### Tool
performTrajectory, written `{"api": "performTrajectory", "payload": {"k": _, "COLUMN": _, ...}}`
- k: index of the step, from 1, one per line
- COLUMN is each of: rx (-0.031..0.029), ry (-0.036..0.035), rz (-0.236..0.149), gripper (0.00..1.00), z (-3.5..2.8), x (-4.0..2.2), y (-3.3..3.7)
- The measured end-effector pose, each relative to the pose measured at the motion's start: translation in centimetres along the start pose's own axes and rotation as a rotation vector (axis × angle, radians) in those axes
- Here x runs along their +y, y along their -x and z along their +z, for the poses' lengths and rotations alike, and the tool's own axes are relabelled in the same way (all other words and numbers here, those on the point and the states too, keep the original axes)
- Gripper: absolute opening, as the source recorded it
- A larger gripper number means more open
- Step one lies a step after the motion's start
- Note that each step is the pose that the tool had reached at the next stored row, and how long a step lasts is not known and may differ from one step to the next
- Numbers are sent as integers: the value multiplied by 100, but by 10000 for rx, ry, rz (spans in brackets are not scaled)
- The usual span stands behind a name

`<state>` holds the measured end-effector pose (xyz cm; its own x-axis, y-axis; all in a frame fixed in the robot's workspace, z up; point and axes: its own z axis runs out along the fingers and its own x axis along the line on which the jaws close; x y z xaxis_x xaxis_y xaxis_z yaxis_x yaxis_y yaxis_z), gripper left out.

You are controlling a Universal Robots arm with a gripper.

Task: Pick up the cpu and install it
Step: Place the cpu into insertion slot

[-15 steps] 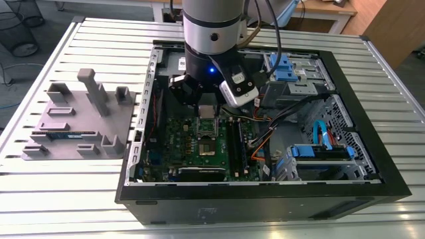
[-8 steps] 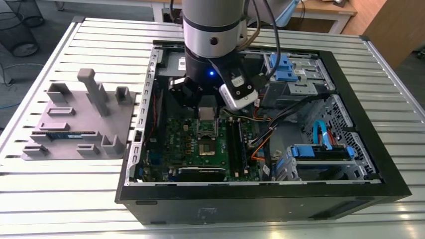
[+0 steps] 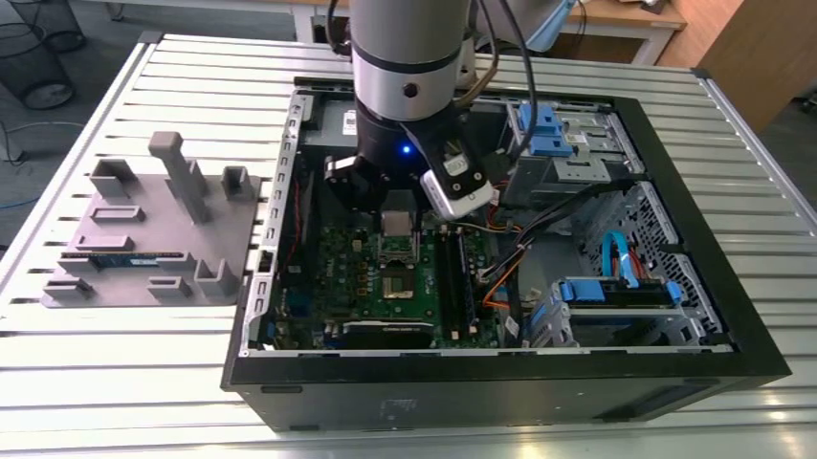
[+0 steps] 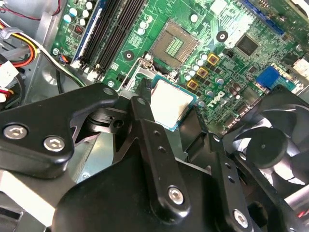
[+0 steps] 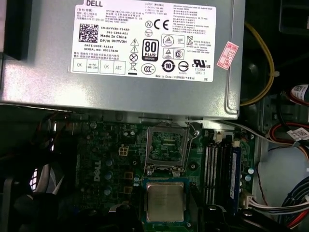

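Observation:
The cpu [image 4: 171, 102] is a small square chip with a shiny silver top and a green rim. My gripper [image 4: 170, 113] is shut on it, one black finger against each side. In the first wrist view the cpu [image 5: 165, 200] hangs just short of the open socket [image 5: 166, 146], whose metal frame is raised. The socket [image 4: 175, 44] lies a short way past the chip on the green motherboard [image 4: 231, 19]. In the exterior view my gripper [image 3: 398, 229] is inside the open computer case, low over the motherboard's socket area [image 3: 398, 256].
The grey power-supply box [image 5: 120, 53] with its white label borders the socket. Memory slots [image 5: 217, 166] with a blue stick [image 5: 235, 169] flank it, and a black fan [image 4: 270, 145] is close by. Cables [image 5: 270, 67] and blue drive bays [image 3: 549, 129] fill the case. A grey tray [image 3: 141, 239] lies outside.

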<state>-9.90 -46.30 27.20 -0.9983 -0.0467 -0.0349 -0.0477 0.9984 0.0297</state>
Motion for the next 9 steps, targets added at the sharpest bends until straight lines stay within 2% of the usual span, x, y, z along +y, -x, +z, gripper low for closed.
{"api": "performTrajectory", "payload": {"k": 9, "rx": -1, "ry": 1, "rz": 1, "gripper": 47, "z": 31, "x": -57, "y": -4}}
